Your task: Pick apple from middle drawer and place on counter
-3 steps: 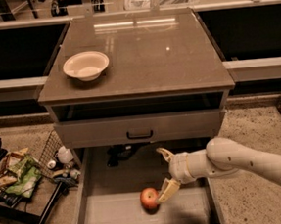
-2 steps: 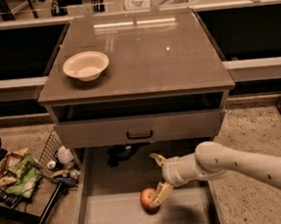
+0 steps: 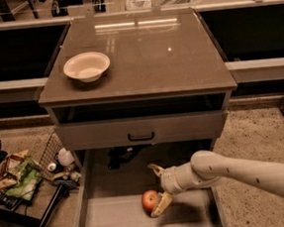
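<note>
The apple (image 3: 149,200), small, red with yellow patches, lies on the floor of the open middle drawer (image 3: 116,219), near its centre. My gripper (image 3: 157,188) reaches in from the right on a white arm, open, with one finger (image 3: 157,171) above and behind the apple and the other finger (image 3: 162,205) right beside the apple's right side. The apple sits just left of the gap between the fingers. The counter (image 3: 152,55) is the glossy grey-brown cabinet top above.
A white bowl (image 3: 87,66) stands on the counter's left part. The upper drawer front with a black handle (image 3: 141,136) is closed above the middle drawer. A wire basket with snack bags and bottles (image 3: 23,173) stands on the floor at the left.
My gripper has moved down in the drawer, closer to the apple. The apple has not moved.
</note>
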`<state>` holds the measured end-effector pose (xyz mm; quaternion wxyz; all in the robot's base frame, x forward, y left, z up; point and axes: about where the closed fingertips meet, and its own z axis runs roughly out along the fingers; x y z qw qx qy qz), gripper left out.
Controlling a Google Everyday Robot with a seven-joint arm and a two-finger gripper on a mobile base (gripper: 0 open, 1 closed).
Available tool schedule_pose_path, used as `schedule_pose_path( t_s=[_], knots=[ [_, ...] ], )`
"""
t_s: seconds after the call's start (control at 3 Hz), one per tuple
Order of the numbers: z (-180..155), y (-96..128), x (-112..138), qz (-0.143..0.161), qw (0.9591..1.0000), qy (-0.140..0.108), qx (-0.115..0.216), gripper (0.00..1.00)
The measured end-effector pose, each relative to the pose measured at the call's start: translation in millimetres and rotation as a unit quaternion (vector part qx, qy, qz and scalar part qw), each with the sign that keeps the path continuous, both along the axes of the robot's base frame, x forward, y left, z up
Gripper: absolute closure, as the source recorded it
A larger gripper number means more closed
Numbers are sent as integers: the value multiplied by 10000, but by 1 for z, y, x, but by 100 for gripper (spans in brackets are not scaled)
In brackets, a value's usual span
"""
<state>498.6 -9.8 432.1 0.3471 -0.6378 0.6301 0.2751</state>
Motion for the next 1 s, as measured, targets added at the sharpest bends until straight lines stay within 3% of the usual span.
schedule_pose_path(
  t_s=[0.67,1.0],
  knots=[
    [-31,11,-29,262,9996,83,-65,0],
    [-42,16,-41,378,9992,109,-47,16]
  ],
)
